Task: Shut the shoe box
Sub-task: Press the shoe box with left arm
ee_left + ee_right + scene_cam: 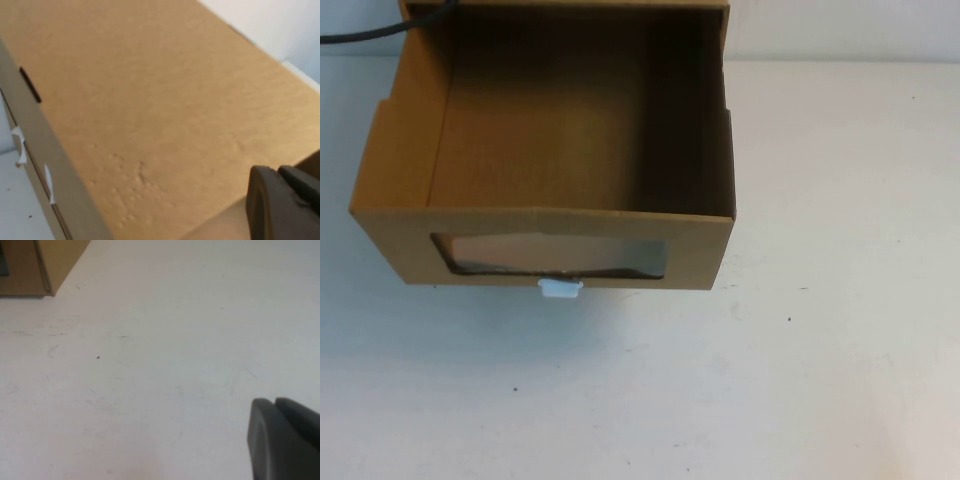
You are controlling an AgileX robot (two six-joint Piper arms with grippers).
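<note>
Shoe box (560,150): one, drawer out; left end effector (280,205) beside it, right end effector (285,440) over table (175,340).

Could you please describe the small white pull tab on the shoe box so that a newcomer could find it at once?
On the white table stands an open brown shoe box, its empty drawer pulled toward the camera. Its front panel has a clear rectangular window. The pull tab sticks out just below that window at the panel's bottom edge, the only white piece on the brown front. Neither the left tool nor the right tool touches it.

White table (840,330) with small dark specks; pale wall (840,25) behind; soft, even light
</note>
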